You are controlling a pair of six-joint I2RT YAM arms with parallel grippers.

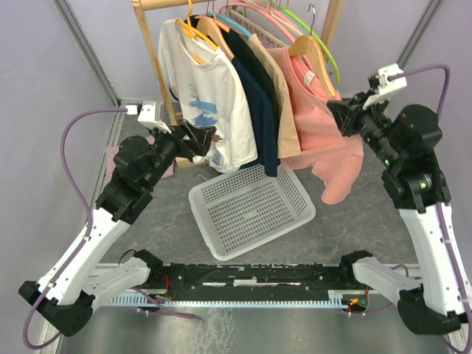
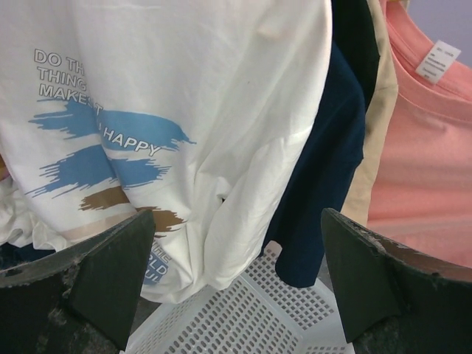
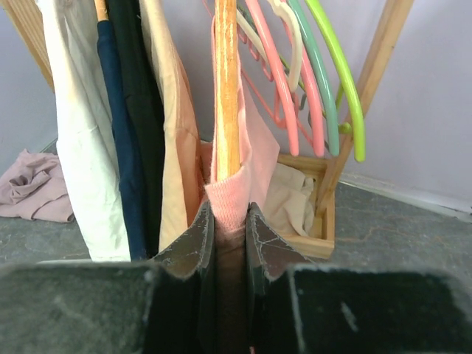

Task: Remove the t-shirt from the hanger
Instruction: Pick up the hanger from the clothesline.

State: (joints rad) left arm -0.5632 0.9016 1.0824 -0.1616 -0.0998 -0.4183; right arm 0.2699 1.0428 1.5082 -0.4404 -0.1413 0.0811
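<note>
The right gripper (image 3: 228, 215) has its two fingers (image 3: 190, 247) pressed together on a fold of the pink t-shirt (image 3: 230, 193), pinching the cloth at the shoulder, just below the arm of the wooden hanger (image 3: 226, 88) that carries it. The shirt and its hanger are held off the rail at the right end of the row on the wooden rack (image 1: 151, 44), at the far edge of the worktop. Its lower part drapes down to the right of the basket (image 1: 198, 200). Beside it, on the rail towards the right, are bare plastic hangers (image 3: 324, 81) in pink, green and lime.

The left gripper (image 2: 236, 228) has its fingers (image 2: 110, 273) spread wide and holds nothing. It faces the lower hem of the white t-shirt (image 2: 214, 96), which has blue brush strokes and lettering, at the left end of the row. Next along hang a navy shirt (image 2: 324, 162) and a beige shirt (image 2: 376, 125).

The white plastic basket sits on the middle of the worktop, below the front of the hanging shirts. A pale pink cloth (image 1: 110, 158) lies crumpled near the worktop's left edge.
</note>
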